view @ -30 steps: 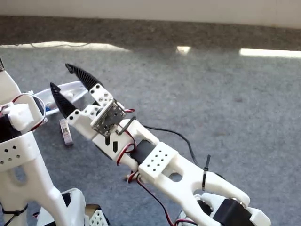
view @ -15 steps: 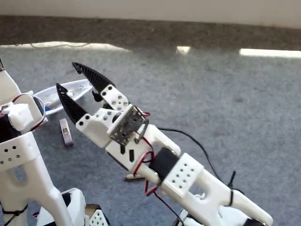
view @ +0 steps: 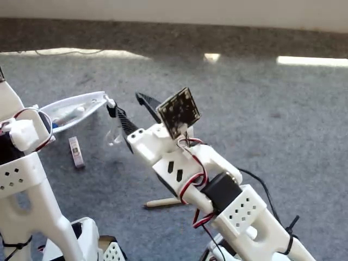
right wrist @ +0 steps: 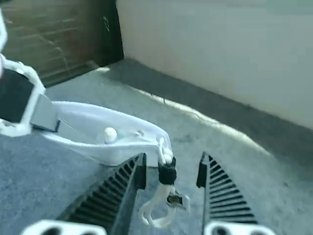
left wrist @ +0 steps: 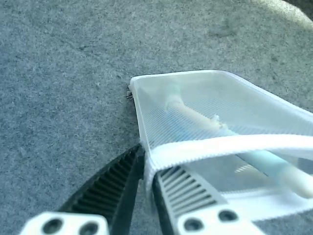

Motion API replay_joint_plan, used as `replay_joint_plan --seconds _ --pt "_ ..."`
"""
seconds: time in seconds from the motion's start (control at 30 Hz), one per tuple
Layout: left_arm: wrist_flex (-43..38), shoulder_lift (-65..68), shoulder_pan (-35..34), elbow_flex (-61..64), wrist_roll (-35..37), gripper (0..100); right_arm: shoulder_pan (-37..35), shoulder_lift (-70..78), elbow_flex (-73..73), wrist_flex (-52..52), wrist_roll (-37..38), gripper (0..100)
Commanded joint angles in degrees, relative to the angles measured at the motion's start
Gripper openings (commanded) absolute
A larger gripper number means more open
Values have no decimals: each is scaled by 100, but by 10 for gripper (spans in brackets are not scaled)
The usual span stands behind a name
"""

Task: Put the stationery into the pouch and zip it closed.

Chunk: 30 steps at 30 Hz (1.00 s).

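Note:
The white mesh pouch [view: 73, 109] hangs above the grey carpet, with a pale pen [left wrist: 205, 120] lying inside it. My left gripper [left wrist: 146, 162] is shut on the pouch's white rim band. At the pouch's other end is the zipper pull [right wrist: 166, 172], with a clear loop [view: 114, 136] dangling from it. My right gripper [right wrist: 172, 159] is open, one black finger on each side of the pull and not touching it. In the high view the right gripper [view: 128, 104] sits just beside the pouch's tip.
A small stick-shaped item [view: 76, 151] lies on the carpet below the pouch. A wooden pencil [view: 162, 203] lies under the right arm. The left arm [view: 22, 168] stands at the left edge. A wall [right wrist: 220, 54] rises at the carpet's far side.
The right arm has swung right and rolled its wrist, so its camera board now faces up. Its fingers moved from over the pouch to the zipper pull. The left arm and pouch stayed put.

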Motion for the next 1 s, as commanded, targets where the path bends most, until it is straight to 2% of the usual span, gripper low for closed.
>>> replay_joint_plan --seconds 0.0,0.2,0.37,0.7,0.97 --pt "-70 -22 -48 57 -26 7 242 -145 -347 840 -220 166" --pt "-88 -22 -57 57 -26 7 127 -145 -347 2651 -167 166" --pt "-97 -22 -330 57 -26 7 -347 -101 -312 3855 782 166" --pt "-97 -4 -435 48 -26 7 -1130 743 418 3952 1380 167" --pt "-185 13 -637 57 -26 7 -1147 1429 453 3732 2198 170"
